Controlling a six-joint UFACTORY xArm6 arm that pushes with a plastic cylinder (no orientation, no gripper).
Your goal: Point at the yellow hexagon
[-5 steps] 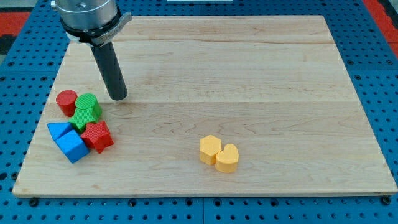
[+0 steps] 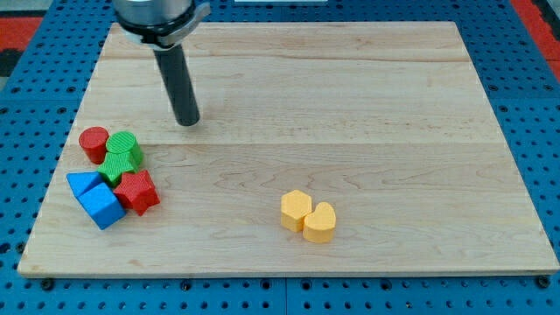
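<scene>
The yellow hexagon (image 2: 295,209) lies on the wooden board (image 2: 350,96) at the lower middle, touching a yellow heart (image 2: 320,222) on its right. My tip (image 2: 187,122) is at the upper left of the board, far up and left of the yellow hexagon and up and right of the cluster of blocks at the left.
At the left edge sits a tight cluster: a red cylinder (image 2: 94,143), a green cylinder (image 2: 125,145), a green star-like block (image 2: 116,164), a red block (image 2: 137,192), a blue triangle (image 2: 82,183) and a blue cube (image 2: 102,206).
My tip has moved up and to the right, away from the green cylinder. No block has moved.
</scene>
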